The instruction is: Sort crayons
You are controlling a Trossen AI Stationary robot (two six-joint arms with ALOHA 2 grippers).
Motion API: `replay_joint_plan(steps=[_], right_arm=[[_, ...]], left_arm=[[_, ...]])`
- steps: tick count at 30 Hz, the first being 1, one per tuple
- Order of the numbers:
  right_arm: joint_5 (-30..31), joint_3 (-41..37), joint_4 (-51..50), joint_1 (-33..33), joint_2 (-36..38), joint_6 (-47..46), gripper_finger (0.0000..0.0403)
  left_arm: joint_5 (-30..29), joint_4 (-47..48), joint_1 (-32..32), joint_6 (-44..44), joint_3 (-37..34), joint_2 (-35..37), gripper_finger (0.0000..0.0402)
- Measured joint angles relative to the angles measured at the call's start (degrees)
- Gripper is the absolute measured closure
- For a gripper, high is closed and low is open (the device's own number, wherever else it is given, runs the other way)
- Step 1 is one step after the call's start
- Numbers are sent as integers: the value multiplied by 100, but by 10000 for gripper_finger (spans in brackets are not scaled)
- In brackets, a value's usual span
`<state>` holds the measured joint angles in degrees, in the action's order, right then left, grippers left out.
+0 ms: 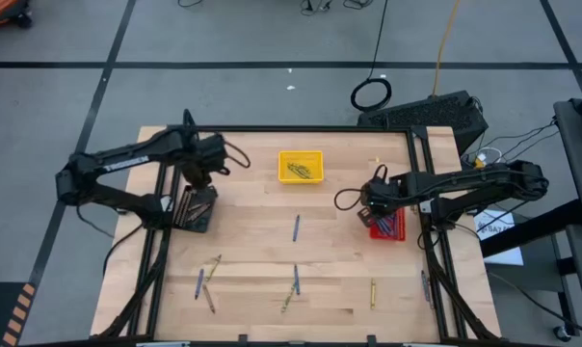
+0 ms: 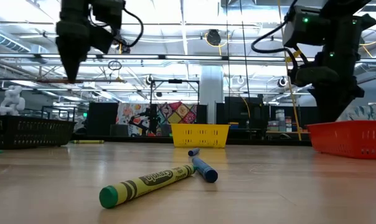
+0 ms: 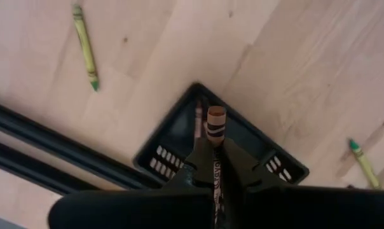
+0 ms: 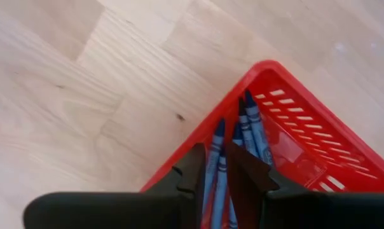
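Brown crayon (image 3: 215, 127) clamped between left jaws, above black tray (image 3: 179, 143)

Red tray (image 4: 319, 133), blue crayons (image 4: 249, 127); black tray (image 3: 173, 143), brown crayon (image 3: 215, 124).

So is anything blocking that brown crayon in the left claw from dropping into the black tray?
Nothing visible. The left gripper is shut on the brown crayon directly over the black tray, with only open air between them. One crayon already lies inside.
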<state>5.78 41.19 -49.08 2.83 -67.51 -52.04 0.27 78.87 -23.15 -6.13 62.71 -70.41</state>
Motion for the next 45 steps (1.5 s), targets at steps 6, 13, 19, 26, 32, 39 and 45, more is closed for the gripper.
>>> replay_joint_plan(steps=[6, 13, 19, 26, 32, 39, 45], right_arm=[[-1, 0, 213, 1, -2, 89, 352], [-194, 0, 221, 2, 0, 25, 353], [-612, 141, 219, 1, 0, 23, 354], [-602, 550, 420, -34, -1, 46, 354], [-606, 640, 1241, -105, 0, 265, 354], [-596, 640, 1840, -107, -2, 501, 354], [-594, 640, 1887, -107, -2, 526, 354]], left_arm=[[8, -177, 368, -412, -699, 400, 401], [71, -668, 600, -568, -1392, 573, 401], [102, -949, 681, -569, -1737, 560, 401], [103, -1252, 679, -571, -2103, 566, 401], [103, -1689, 679, -561, -2430, 562, 401], [105, -1930, 679, -788, -2430, 525, 394], [114, -2008, 679, -1738, -2454, 529, 390]])
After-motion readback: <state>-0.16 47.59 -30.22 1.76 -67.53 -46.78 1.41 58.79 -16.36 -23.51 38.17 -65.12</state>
